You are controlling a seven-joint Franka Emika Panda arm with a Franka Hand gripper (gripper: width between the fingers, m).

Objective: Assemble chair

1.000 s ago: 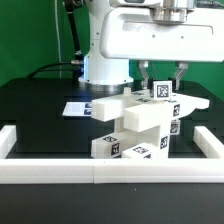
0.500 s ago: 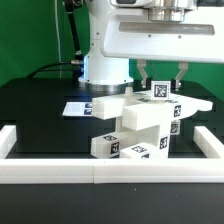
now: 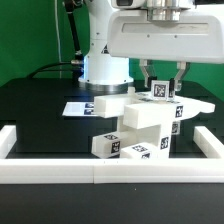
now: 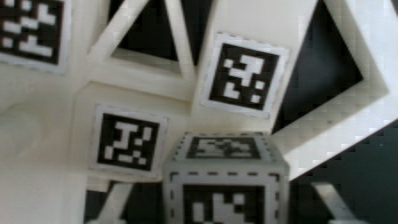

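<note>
Hardly anything has moved in the last second: the gripper hangs at almost the same spot over the chair pieces, which lie piled as before in the middle of the black table, behind the white rail. Its fingers stand apart on either side of the top cube. I think they grip it, though contact is hard to judge.

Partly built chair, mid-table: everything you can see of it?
The chair is a chunky stack of white, plastic-looking blocks and slabs with black-and-white square tags, standing on the black table. A slab juts toward the exterior view's right. The gripper hangs over its top tagged piece, jaws either side; contact unclear.
</note>
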